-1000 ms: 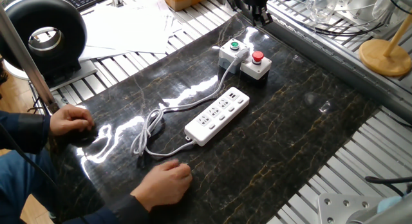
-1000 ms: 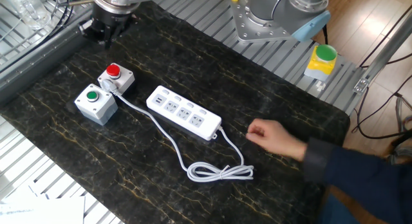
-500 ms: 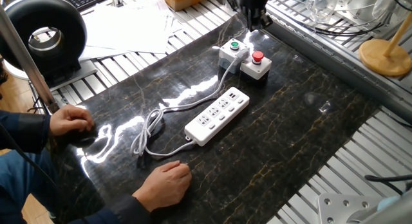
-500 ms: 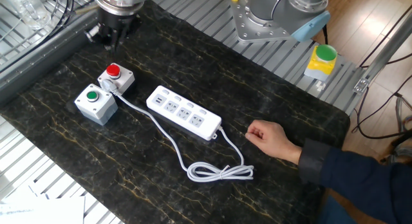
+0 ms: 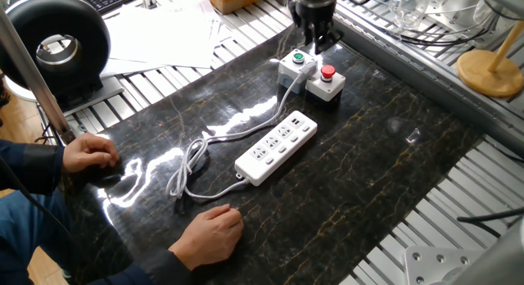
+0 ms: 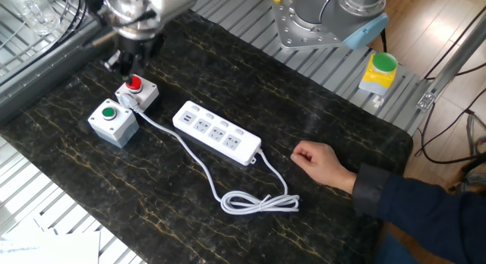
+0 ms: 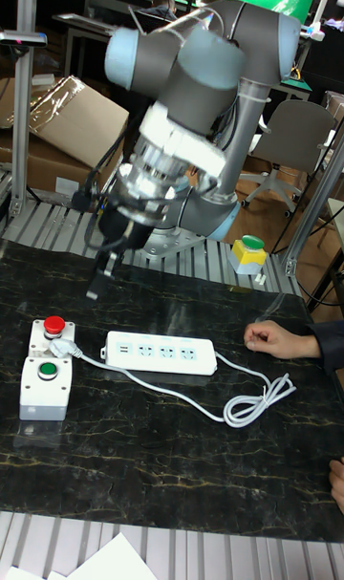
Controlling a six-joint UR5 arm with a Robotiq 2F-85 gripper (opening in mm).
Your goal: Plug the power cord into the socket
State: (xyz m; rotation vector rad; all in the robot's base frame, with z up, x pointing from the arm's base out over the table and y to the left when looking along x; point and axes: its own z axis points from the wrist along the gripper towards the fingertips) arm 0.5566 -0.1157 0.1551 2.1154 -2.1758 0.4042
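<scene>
Nothing plugged yet — the gripper (image 7: 98,276) hangs empty, fingers slightly parted, over the button boxes (image 5: 311,72); the socket (image 5: 277,147) lies just beyond, the power cord (image 6: 254,202) coiled farther off, untouched

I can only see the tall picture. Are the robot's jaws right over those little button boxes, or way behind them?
Observer: In the other fixed view the gripper hangs just above the red-button box, apart from it.
Visitor: Whose hand is that on the right?
Observer: It belongs to a person in dark blue sleeves. One fixed view shows the second hand whole, resting at the edge of the mat, past the coiled power cord.
Visitor: Is there anything beyond that edge?
Observer: A black ring-shaped device and loose white papers.
</scene>
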